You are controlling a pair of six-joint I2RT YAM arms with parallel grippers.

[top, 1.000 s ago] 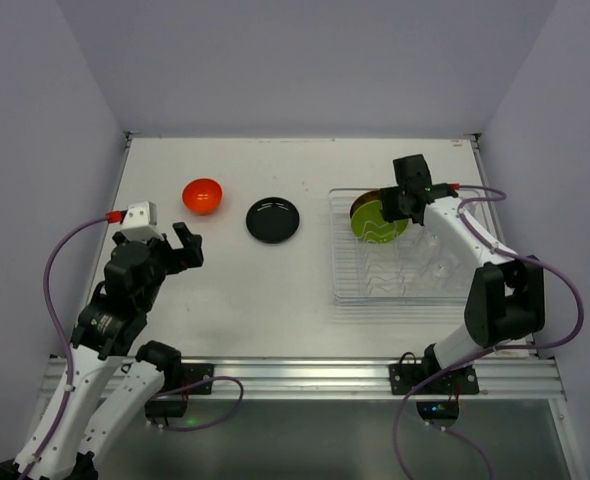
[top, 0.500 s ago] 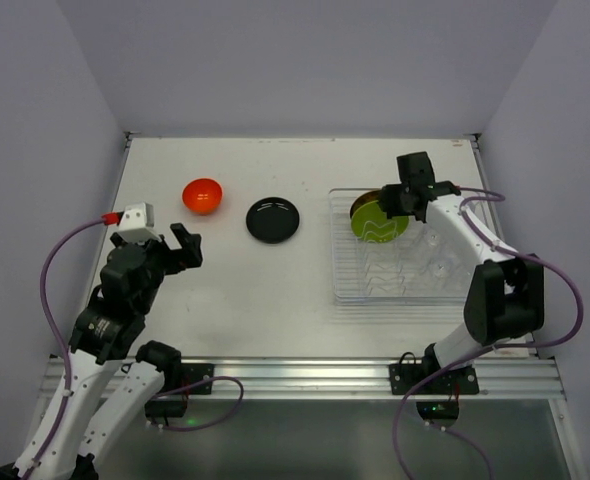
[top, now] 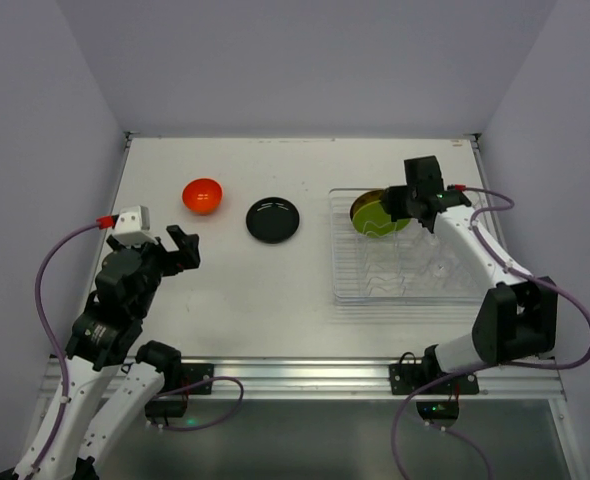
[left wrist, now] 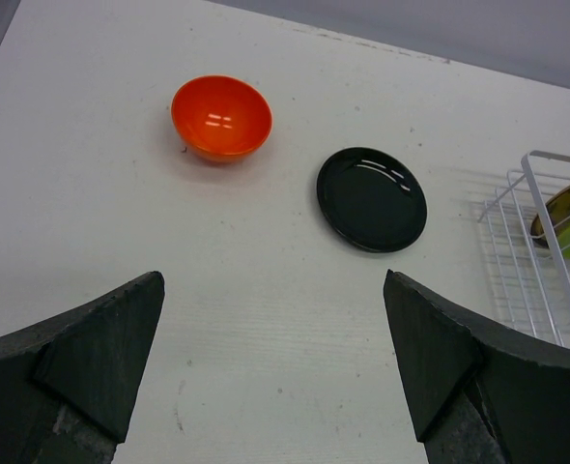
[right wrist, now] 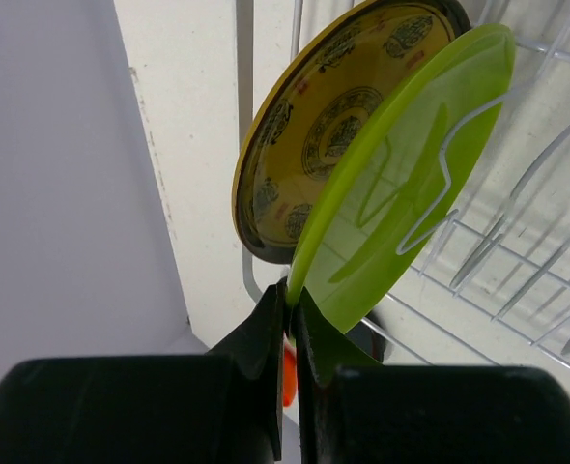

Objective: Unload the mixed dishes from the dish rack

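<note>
The right hand (right wrist: pixel 290 302) is pinched shut on the rim of the lime green plate (right wrist: pixel 401 184). That plate stands on edge among the wires at the far left corner of the rack (top: pixel 347 288). The patterned yellow plate (right wrist: pixel 333 135) leans just behind it, perhaps touching.

The grip takes only the thin edge, so the plate may swivel or slip as it is lifted. A wire crossing its face could snag it and drag the rack, or the yellow plate could tip over.

The left hand (left wrist: pixel 273 329) hangs wide and empty over the near left worktop (top: pixel 235 300). The orange bowl (left wrist: pixel 221 117) and black plate (left wrist: pixel 371 198) already lie out there.
</note>
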